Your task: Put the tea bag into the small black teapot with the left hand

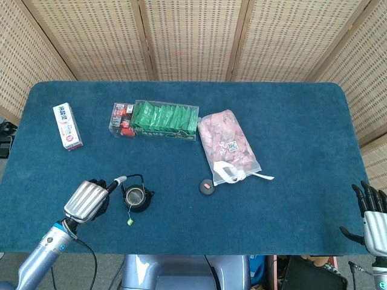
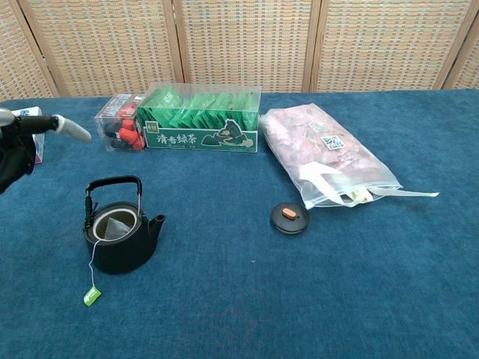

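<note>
The small black teapot (image 1: 138,198) (image 2: 120,235) stands open near the table's front left. The tea bag (image 2: 114,229) lies inside it. Its string runs over the rim down to a green tag (image 1: 129,222) (image 2: 91,296) on the cloth. My left hand (image 1: 88,199) (image 2: 22,146) hovers to the left of the pot, raised, holding nothing, one finger stretched toward the pot. The pot's round black lid (image 1: 207,186) (image 2: 290,218) lies apart to the right. At the front right corner, off the table, my right hand (image 1: 372,219) hangs with fingers spread.
A clear box of green tea packets (image 1: 164,119) (image 2: 200,120) sits at the back, a small case with red items (image 1: 121,119) beside it. A pink-filled plastic bag (image 1: 228,145) (image 2: 325,153) lies right of centre. A white carton (image 1: 68,125) is far left.
</note>
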Controlling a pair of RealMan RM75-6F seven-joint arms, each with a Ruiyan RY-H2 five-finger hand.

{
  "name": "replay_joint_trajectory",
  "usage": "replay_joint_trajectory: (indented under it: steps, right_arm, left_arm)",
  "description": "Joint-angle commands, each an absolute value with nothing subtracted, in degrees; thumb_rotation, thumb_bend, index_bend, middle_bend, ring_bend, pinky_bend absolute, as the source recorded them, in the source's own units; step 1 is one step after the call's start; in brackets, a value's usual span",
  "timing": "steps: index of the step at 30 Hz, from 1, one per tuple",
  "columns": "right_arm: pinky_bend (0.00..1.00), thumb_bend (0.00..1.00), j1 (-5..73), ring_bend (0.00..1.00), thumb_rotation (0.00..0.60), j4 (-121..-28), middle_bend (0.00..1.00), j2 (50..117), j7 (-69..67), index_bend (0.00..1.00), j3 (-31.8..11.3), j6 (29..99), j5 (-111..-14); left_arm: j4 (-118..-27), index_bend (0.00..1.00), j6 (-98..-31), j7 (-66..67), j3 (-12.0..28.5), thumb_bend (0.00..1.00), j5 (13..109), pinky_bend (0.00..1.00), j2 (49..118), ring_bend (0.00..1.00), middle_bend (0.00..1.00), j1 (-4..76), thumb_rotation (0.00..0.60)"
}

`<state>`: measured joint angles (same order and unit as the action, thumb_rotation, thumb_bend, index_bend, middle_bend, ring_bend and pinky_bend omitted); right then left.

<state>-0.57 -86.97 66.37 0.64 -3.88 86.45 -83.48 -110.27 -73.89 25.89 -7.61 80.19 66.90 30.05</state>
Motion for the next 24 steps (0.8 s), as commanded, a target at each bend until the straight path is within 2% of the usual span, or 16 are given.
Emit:
replay_joint_trajectory:
  steps: [1, 5, 6, 11, 15, 24]
  right_arm:
    - [0.00, 0.05, -0.38, 0.00, 0.600, -86.89, 0.08, 66.48, 0.66, 0.03, -3.89, 86.59, -83.88]
    - [0.00, 0.05, -0.13, 0.00, 0.600, -86.81, 0.08, 66.70, 0.65, 0.03, -3.81, 86.70, -84.53]
    - [0.00, 0.05, -0.04, 0.00, 0.600, -86.78, 0.08, 66.79, 0.64, 0.03, -3.79, 86.78, -84.79]
    - [0.00, 0.05, 0.41, 0.00, 0.600, -86.84, 0.08, 66.97, 0.90, 0.03, -3.69, 86.87, -85.80]
    - [0.00, 0.06, 0.82, 0.00, 0.600, -87.39, 0.08, 67.08, 1.41, 0.03, -3.44, 86.79, -86.71]
    - [0.00, 0.05, 1.61, 0.00, 0.600, -88.58, 0.08, 67.32, 2.48, 0.03, -2.71, 86.85, -88.97]
  left_arm:
    - [-105.41, 0.13, -81.66, 21.12, -7.08, 0.74, 85.41, 0.27, 69.28, 0.24, 0.28, 24.80, 0.600]
    - [-102.35, 0.13, -85.59, 17.32, -6.98, 0.66, 87.49, 0.04, 70.54, 0.06, 0.11, 21.81, 0.600]
    - [-101.69, 0.13, -86.31, 16.32, -7.00, 0.65, 87.67, 0.00, 70.66, 0.02, 0.07, 21.03, 0.600]
    - [-99.87, 0.13, -89.66, 13.42, -7.36, 0.63, 87.11, 0.00, 70.27, 0.00, 0.00, 17.27, 0.600]
    - [-98.54, 0.13, -92.75, 11.17, -7.27, 0.63, 86.64, 0.00, 70.02, 0.00, 0.00, 13.77, 0.600]
    - [-96.47, 0.13, -93.96, 9.75, -7.57, 0.63, 86.51, 0.00, 68.92, 0.00, 0.00, 9.15, 0.600]
